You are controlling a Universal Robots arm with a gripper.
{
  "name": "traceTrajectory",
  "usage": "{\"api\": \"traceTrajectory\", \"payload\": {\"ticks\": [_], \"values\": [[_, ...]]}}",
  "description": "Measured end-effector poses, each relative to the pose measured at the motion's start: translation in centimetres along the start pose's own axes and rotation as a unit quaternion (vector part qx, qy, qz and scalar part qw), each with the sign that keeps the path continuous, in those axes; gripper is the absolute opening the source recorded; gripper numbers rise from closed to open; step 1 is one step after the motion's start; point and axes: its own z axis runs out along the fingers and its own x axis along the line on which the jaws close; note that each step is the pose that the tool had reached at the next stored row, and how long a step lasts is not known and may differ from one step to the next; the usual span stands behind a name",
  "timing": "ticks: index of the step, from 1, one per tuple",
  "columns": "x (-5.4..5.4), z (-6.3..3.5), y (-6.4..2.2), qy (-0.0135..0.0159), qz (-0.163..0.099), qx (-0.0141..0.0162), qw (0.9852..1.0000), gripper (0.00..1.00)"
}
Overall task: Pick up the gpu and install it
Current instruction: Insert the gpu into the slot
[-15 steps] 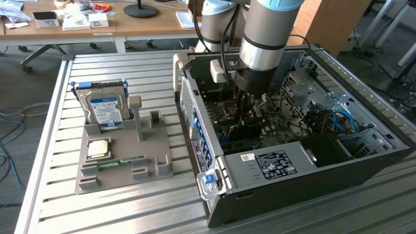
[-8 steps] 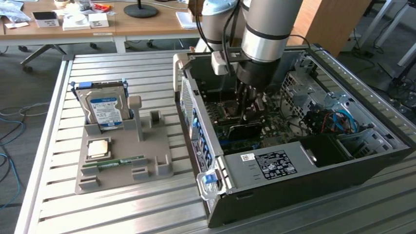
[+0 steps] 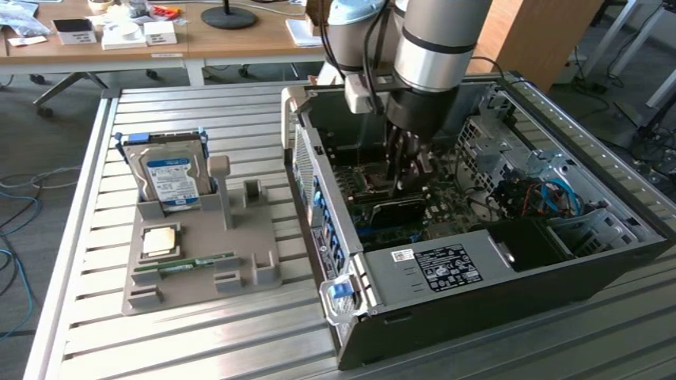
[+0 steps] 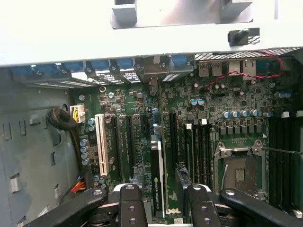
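The gpu [image 4: 157, 175] is a thin dark card seen edge-on, standing upright among the expansion slots of the motherboard [image 4: 227, 109]. In the exterior view the gpu [image 3: 400, 210] is a dark rectangle low inside the open computer case [image 3: 591, 273], right under the arm. My gripper [image 4: 159, 182] reaches down into the case and is open around the card's upper edge, with one finger [image 4: 137, 177] on each side of it. In the exterior view my gripper [image 3: 407, 186] hangs just above the board.
A grey parts holder [image 3: 195, 261] on the slatted table at the exterior view's left carries a silver hard drive [image 3: 169, 178], a processor [image 3: 161, 240] and a green memory stick [image 3: 195, 262]. The empty CPU socket [image 4: 239, 172] and a white slot [image 4: 101, 144] flank the card. The power supply [image 3: 444, 265] lies nearby.
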Motion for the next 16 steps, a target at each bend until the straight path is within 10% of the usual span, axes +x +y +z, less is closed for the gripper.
{"api": "traceTrajectory", "payload": {"ticks": [16], "values": [[0.0,-1.26,-0.03,0.0000,0.000,0.0000,1.0000,0.40]]}}
